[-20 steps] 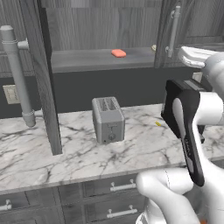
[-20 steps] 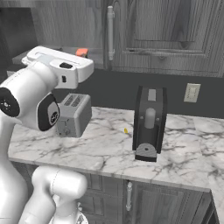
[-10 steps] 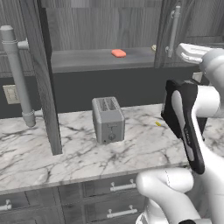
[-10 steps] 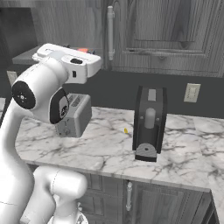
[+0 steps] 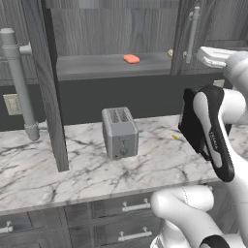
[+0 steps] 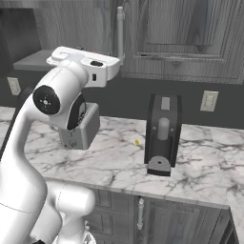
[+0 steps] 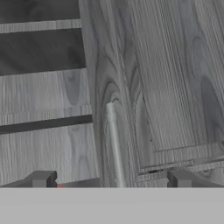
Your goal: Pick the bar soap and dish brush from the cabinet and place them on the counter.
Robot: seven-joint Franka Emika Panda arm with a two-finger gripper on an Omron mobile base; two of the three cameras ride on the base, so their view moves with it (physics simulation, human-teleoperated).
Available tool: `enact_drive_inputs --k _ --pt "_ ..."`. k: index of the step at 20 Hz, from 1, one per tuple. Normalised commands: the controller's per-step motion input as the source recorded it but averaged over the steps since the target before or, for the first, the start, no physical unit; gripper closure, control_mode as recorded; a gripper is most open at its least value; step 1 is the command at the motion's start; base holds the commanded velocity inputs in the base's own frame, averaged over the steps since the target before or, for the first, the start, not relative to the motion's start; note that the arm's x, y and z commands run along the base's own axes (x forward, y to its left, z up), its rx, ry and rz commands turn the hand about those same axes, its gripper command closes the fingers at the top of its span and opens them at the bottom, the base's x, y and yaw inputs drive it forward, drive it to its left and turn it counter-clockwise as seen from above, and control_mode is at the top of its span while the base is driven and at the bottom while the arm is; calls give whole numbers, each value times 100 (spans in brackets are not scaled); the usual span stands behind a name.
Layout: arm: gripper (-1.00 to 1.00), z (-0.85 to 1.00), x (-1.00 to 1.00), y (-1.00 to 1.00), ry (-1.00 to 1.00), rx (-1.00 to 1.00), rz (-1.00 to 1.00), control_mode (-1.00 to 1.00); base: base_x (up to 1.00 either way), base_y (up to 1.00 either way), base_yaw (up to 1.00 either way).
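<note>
Tool [image 7: 109, 183] wide open, holding nothing, raised up high by the cabinet [image 5: 111, 29], facing a closed door and its long silver handle [image 7: 114, 144]. Bar soap [image 5: 131, 59] lying flat on the grey shelf [image 5: 87, 65] inside the open part, off to the left of the tool and a bit lower. Long side of the soap running along the shelf. Little red spot low by the left tip in the hand view, maybe the soap. Dish brush hard to pick out. Worktop [image 5: 58, 169] below, with a toaster [image 5: 119, 132].
</note>
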Motion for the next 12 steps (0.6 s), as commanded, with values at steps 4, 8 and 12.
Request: enact_drive_inputs --k 4,8,12 --pt "-100 -5 21 1 0 0 4 -100 0 0 0" --pt "-100 -6 31 1 0 0 1 -100 0 0 0" --pt "-100 -6 40 0 0 0 0 -100 0 0 0"
